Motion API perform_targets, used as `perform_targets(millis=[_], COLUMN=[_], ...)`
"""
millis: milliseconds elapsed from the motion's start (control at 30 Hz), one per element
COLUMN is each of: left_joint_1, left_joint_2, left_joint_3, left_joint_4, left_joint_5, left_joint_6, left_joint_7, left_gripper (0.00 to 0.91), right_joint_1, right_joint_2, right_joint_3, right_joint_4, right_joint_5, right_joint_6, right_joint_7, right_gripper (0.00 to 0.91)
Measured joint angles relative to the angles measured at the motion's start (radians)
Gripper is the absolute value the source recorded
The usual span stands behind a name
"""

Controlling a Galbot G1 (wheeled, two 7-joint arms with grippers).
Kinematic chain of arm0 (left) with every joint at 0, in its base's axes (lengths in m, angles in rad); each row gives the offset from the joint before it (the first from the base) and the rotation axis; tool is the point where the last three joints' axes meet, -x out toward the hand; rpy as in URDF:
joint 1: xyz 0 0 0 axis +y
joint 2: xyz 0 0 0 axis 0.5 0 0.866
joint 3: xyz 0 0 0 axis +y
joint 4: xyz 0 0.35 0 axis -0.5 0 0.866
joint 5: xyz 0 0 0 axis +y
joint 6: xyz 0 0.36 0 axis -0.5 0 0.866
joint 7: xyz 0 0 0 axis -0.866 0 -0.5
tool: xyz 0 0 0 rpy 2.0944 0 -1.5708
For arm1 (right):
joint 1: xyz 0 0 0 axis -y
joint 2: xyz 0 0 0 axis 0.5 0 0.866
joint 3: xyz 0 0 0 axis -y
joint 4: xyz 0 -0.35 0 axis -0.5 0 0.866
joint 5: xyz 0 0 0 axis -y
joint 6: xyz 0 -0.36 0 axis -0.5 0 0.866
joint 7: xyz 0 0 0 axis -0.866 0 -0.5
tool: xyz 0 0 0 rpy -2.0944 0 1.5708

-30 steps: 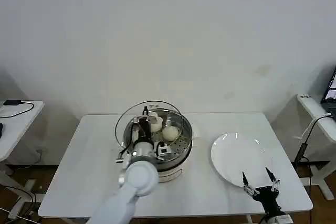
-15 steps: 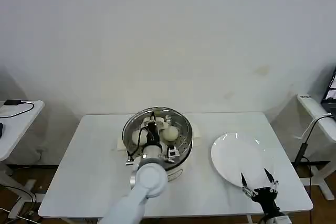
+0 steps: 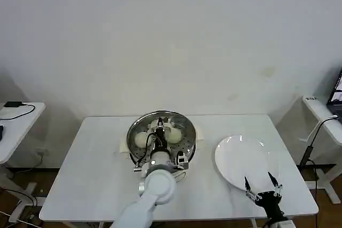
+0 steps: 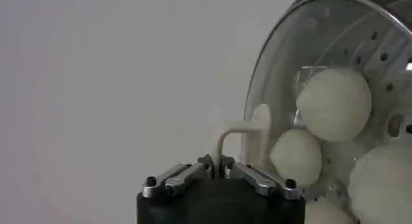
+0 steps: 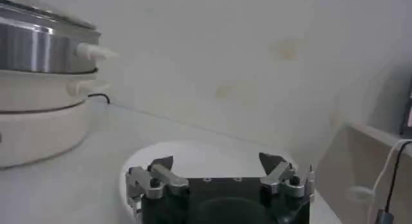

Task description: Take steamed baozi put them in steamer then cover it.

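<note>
Holding lid [image 3: 160,132] by handle, left gripper [image 3: 159,130] has centred it over steamer [image 3: 184,156], seemingly seated; right gripper [image 3: 262,184] spread.

Steamer [image 3: 184,138]: shiny steel, perforated tray, white base. Baozi [image 4: 333,103]: pale cream. Plate [image 3: 235,158]: white. Table [image 3: 96,174]: white. Lid handle [image 4: 248,136]: white.

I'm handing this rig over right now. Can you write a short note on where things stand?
Left gripper: over the steamer, jaws shut on the glass lid's white handle; the lid sits over the pot.
Right gripper: idle, jaws open, at the near edge of the white plate.
Baozi: four show through the glass, inside the steamer; the plate holds none.
Done: buns loaded, lid brought over.
Left: check that the lid is seated, release the handle, withdraw.
</note>
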Motion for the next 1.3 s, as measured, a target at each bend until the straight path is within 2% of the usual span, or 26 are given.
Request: perform_targets(millis=[833,900,933,967,1000,1300], left_joint_1=[0.002,0.005,0.006,0.008,0.008,0.018], left_joint_2=[-0.018,-0.019,-0.020,-0.021,-0.021,-0.024], left_joint_3=[-0.031,-0.033,-0.034,-0.035,-0.035,-0.038], left_joint_4=[0.032,0.030,0.029,0.027,0.026,0.008], left_joint_5=[0.058,0.058,0.058,0.058,0.059,0.073], left_joint_6=[-0.028,-0.029,-0.029,-0.029,-0.029,-0.031], left_joint_7=[-0.021,-0.023,-0.023,-0.023,-0.023,-0.026], left_gripper=[0.000,0.101,0.282,0.413,0.907,0.907], right_joint_1=[-0.007,-0.006,-0.006,-0.006,-0.006,-0.006], right_joint_2=[0.000,-0.001,-0.001,-0.001,-0.001,-0.002], right_joint_3=[-0.012,-0.013,-0.014,-0.014,-0.014,-0.017], right_joint_4=[-0.001,-0.001,-0.001,-0.001,-0.001,-0.003], right_joint_5=[0.004,0.004,0.004,0.004,0.004,0.005], right_joint_6=[0.012,0.013,0.013,0.013,0.013,0.013], right_joint_7=[-0.012,-0.013,-0.013,-0.013,-0.013,-0.014], right_gripper=[0.907,0.907,0.907,0.907,0.907,0.907])
